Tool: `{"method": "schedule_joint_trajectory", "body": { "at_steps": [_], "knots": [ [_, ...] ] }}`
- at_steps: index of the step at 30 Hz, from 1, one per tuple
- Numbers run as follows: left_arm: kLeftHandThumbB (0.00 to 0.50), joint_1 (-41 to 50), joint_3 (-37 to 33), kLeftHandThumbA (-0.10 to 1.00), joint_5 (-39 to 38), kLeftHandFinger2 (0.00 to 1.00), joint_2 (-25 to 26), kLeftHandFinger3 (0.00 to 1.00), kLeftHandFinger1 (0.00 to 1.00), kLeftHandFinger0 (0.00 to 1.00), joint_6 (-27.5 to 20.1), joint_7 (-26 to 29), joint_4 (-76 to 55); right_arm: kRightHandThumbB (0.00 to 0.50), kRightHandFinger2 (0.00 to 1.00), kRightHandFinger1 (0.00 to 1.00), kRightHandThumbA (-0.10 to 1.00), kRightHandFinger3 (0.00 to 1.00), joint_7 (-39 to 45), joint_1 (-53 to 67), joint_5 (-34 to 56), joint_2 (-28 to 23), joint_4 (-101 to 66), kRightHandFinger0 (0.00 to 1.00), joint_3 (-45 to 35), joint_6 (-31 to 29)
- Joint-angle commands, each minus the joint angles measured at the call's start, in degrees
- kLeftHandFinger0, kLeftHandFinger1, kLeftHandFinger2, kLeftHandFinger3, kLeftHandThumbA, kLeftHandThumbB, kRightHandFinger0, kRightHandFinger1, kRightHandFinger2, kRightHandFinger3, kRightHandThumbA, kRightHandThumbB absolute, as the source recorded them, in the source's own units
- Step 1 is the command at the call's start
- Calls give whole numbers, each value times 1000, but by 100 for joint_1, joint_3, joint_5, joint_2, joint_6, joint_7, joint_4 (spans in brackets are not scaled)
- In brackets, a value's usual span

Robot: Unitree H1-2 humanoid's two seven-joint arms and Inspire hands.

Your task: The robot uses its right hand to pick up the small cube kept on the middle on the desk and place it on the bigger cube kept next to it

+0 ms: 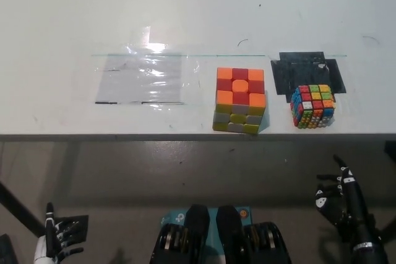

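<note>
My black right hand point(345, 205) hangs below the near edge of the white tabletop point(198, 17), off its right end, fingers apart and holding nothing. My white left hand point(55, 239) rests low at the far left, also below the tabletop, fingers spread and empty. The small multicoloured puzzle cube with many tiny tiles point(313, 106) sits near the tabletop's near edge, towards its right side, partly on a patch of black tape point(303, 69). It lies up and slightly left of my right hand, which is much the nearer hand to it. The bigger orange, red and yellow puzzle cube point(239, 99) stands just to its left, apart from it, also near the near edge. A clear plastic sheet point(142, 78) lies further left. Nothing is lifted yet; I judge the reach goes forward over the near edge.
</note>
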Motion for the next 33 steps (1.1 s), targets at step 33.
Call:
{"method": "schedule_joint_trajectory", "body": {
  "at_steps": [33],
  "knots": [
    [291, 61, 12, 1000, -65, 691, 98, 762, 561, 484, -255, 150, -14, 162, 718, 760, 482, 1000, 1525, -427, -854, -998, -5002, 652, 141, 998]
  ]
}}
